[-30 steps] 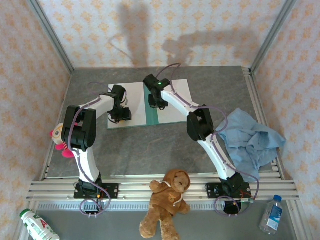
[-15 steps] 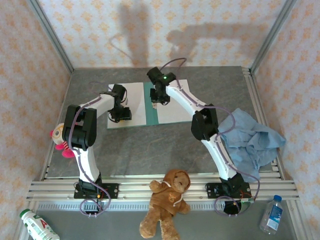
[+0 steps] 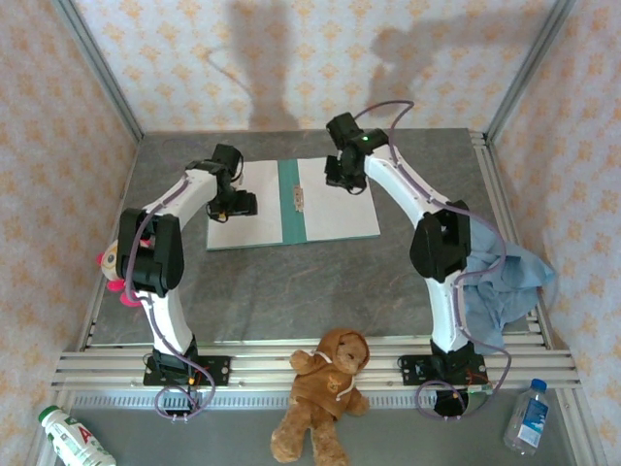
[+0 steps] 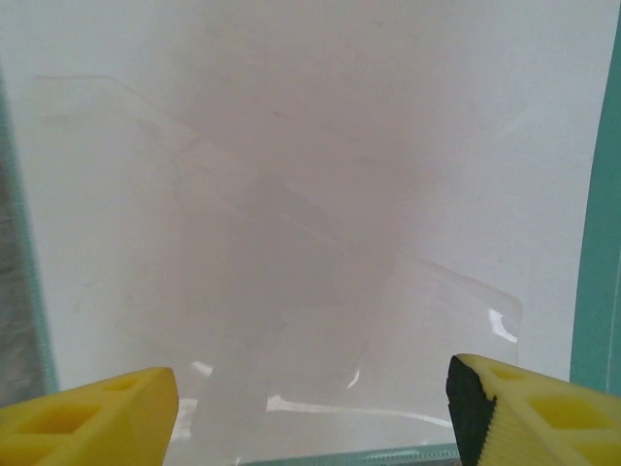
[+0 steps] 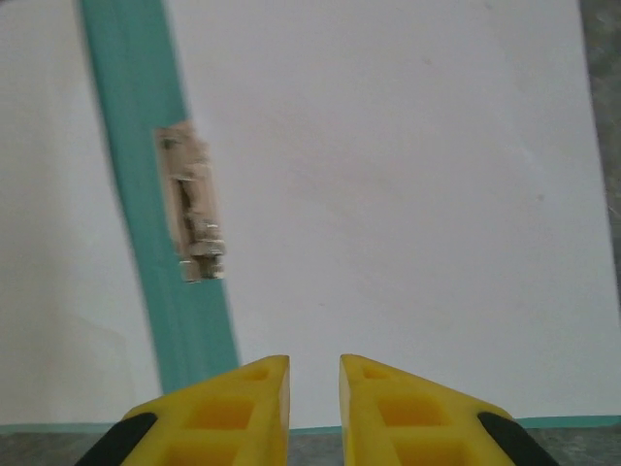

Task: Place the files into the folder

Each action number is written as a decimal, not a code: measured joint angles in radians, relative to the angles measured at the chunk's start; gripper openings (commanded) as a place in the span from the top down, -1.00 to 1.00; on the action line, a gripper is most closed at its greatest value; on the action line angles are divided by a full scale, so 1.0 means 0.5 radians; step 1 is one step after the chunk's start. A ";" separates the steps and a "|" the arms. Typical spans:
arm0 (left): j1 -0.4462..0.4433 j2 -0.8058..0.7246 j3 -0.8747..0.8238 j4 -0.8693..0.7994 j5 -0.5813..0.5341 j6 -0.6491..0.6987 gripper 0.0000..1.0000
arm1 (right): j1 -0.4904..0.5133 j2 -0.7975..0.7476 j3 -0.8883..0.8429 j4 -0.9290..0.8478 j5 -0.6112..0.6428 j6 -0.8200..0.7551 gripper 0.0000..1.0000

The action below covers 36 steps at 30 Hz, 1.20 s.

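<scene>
The teal-green folder (image 3: 288, 199) lies open and flat on the grey table, its spine running front to back with a metal clip (image 5: 191, 209) on it. The files are white sheets, one on the left half (image 3: 250, 231) and one on the right half (image 3: 335, 214). My left gripper (image 3: 236, 206) hovers over the left sheet (image 4: 291, 194), jaws open (image 4: 310, 388) and empty; a clear pocket shows on the sheet. My right gripper (image 3: 346, 178) is over the right sheet (image 5: 408, 175), its yellow fingers nearly together (image 5: 314, 364) with nothing between them.
A light blue cloth (image 3: 505, 282) lies crumpled at the right, partly under the right arm. A brown teddy bear (image 3: 325, 388) sits on the front rails, and a small plush toy (image 3: 114, 267) is at the left edge. Two bottles (image 3: 73, 437) (image 3: 529, 416) lie in front.
My left gripper has opened wide and shifted slightly back. The right gripper has moved from the spine to the right and back, over the right sheet.
</scene>
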State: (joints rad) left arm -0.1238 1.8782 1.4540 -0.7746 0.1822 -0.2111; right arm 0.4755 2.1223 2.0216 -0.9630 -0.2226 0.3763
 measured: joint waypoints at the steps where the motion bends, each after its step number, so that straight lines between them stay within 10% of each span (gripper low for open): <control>1: 0.009 -0.034 -0.010 0.006 -0.037 -0.015 -0.54 | -0.034 -0.013 -0.094 0.033 -0.009 0.001 0.58; 19: 0.448 -0.314 -0.723 0.404 0.185 -0.316 -0.58 | -0.291 -0.025 -0.729 0.408 -0.028 0.008 0.58; 36: 0.462 -0.335 -0.808 0.473 0.250 -0.377 -0.71 | -0.291 -0.024 -0.808 0.466 -0.065 0.008 0.58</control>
State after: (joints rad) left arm 0.1074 1.7107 1.0500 -0.5381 0.3073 -0.3996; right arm 0.3302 2.1105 1.6176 -0.7300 -0.2550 0.3805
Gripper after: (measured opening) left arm 0.879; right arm 0.210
